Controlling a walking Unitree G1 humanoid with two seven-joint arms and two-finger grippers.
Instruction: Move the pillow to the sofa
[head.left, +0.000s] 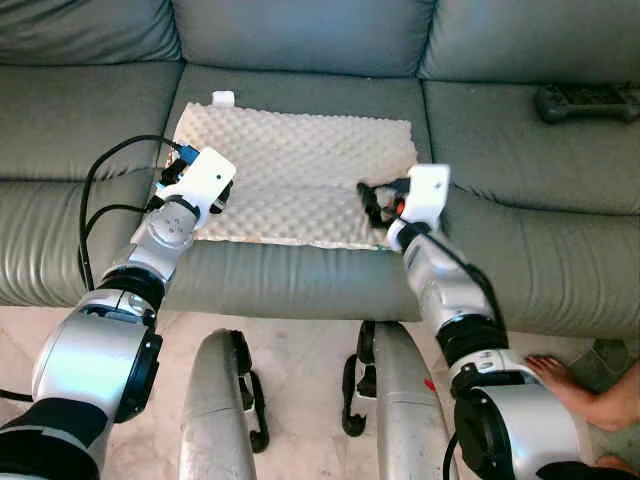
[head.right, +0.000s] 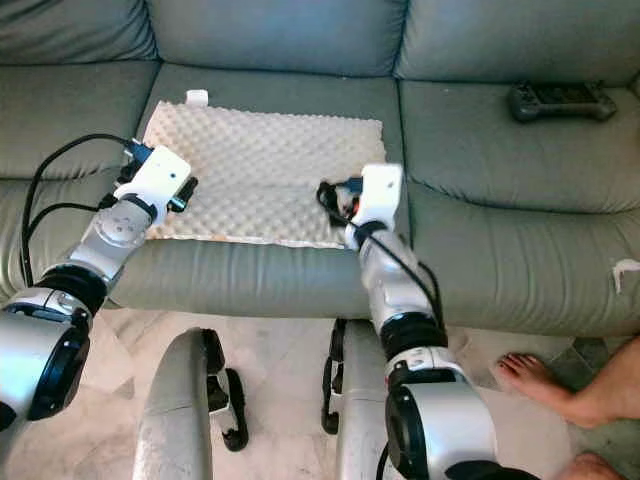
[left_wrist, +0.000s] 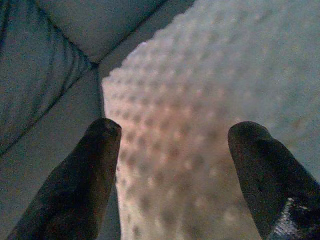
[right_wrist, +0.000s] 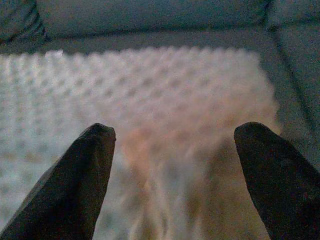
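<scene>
A cream, bumpy pillow (head.left: 295, 175) lies flat on the middle seat of the grey-green leather sofa (head.left: 520, 150). My left gripper (head.left: 200, 205) hovers at the pillow's left front edge; its fingers (left_wrist: 80, 175) stand wide apart above the bumpy fabric (left_wrist: 200, 125), holding nothing. My right gripper (head.left: 372, 205) is over the pillow's right front corner. Its fingertips (right_wrist: 85, 165) are spread open with the pillow (right_wrist: 150, 100) just beyond them.
A black controller (head.left: 585, 100) rests on the right seat cushion. A person's bare foot (head.left: 565, 375) stands on the tiled floor at the lower right. My own legs (head.left: 220, 400) are close to the sofa's front.
</scene>
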